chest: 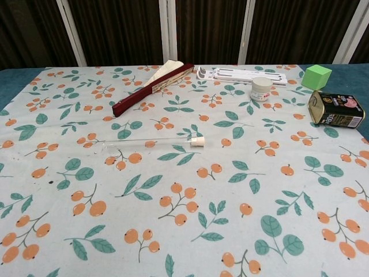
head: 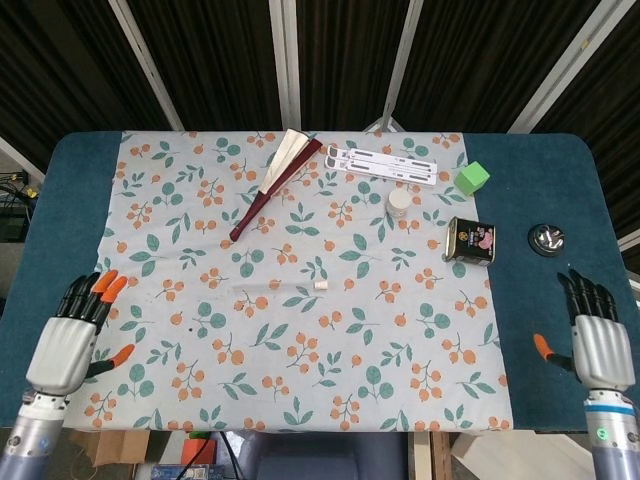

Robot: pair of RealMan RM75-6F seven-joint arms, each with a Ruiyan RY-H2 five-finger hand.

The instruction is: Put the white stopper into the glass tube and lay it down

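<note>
At the lower left of the head view, the left hand (head: pixel 62 345) hangs over the blue edge of the desk (head: pixel 40 230), fingers spread wide and holding nothing; the chest view does not show it. To its right, on the leaf-and-orange patterned cloth (head: pixel 300 390), the glass tube (chest: pixel 147 142) lies flat near the middle of the frame, with the white stopper (chest: pixel 198 141) seated in its right end. Up from the tube, toward the upper centre, a folded fan (head: pixel 275 180) with a dark red handle lies on a slant, and just right of it sits a long white strip (head: pixel 390 166). Below the strip's right part stands a small white jar (head: pixel 399 203). Further right are a green cube (head: pixel 472 178), a tin can (head: pixel 470 241) on its side, and a small metal bell (head: pixel 546 239) on the blue surface. At the lower right, the right hand (head: pixel 600 340) is likewise spread wide and empty, well apart from the tube.
</note>
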